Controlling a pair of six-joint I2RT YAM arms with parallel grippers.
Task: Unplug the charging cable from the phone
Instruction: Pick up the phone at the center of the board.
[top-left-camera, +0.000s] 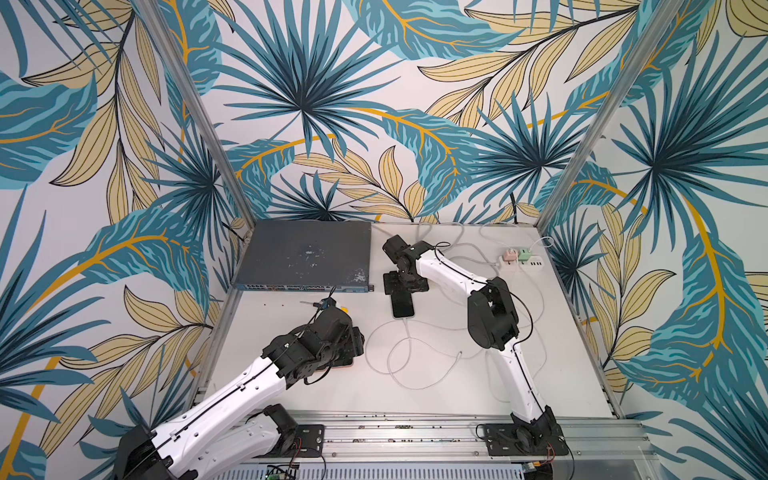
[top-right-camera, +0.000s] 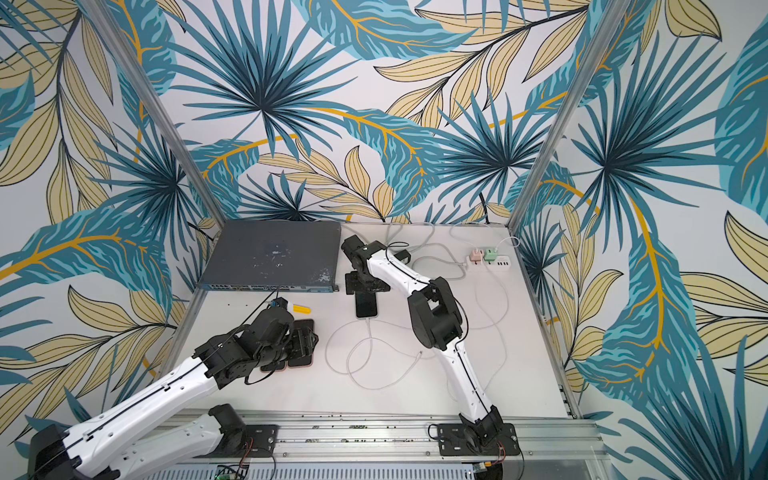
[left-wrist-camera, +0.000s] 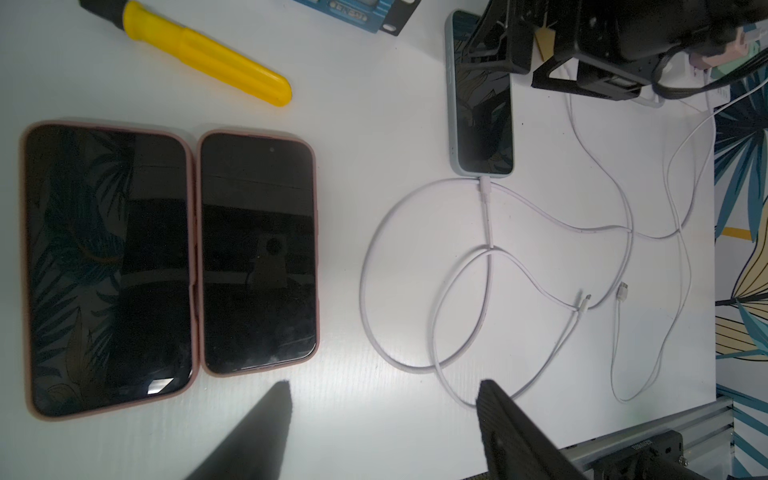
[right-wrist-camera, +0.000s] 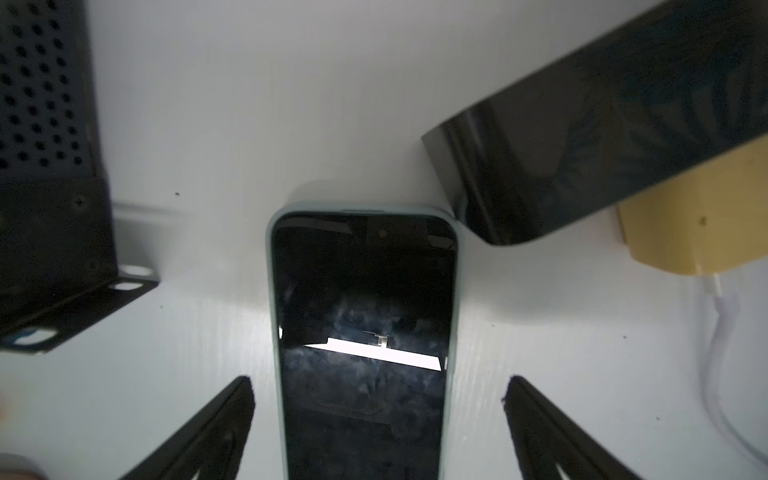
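White worktop (top-left-camera: 449, 399) between leaf-print walls (top-left-camera: 374, 104): the phone (right-wrist-camera: 365, 316) lies screen up near the middle, right of the grey switch (top-left-camera: 307, 253), with the cable (left-wrist-camera: 484, 189) plugged into its near end. I see my right claw (right-wrist-camera: 379, 382) spread wide astride the phone, gripping nothing. My left claw (left-wrist-camera: 383, 383) hangs open and empty beside two pink phones (left-wrist-camera: 108, 266).

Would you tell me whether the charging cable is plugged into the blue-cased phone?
Plugged in: the left wrist view shows the charging cable entering the bottom edge of the phone, no gap.
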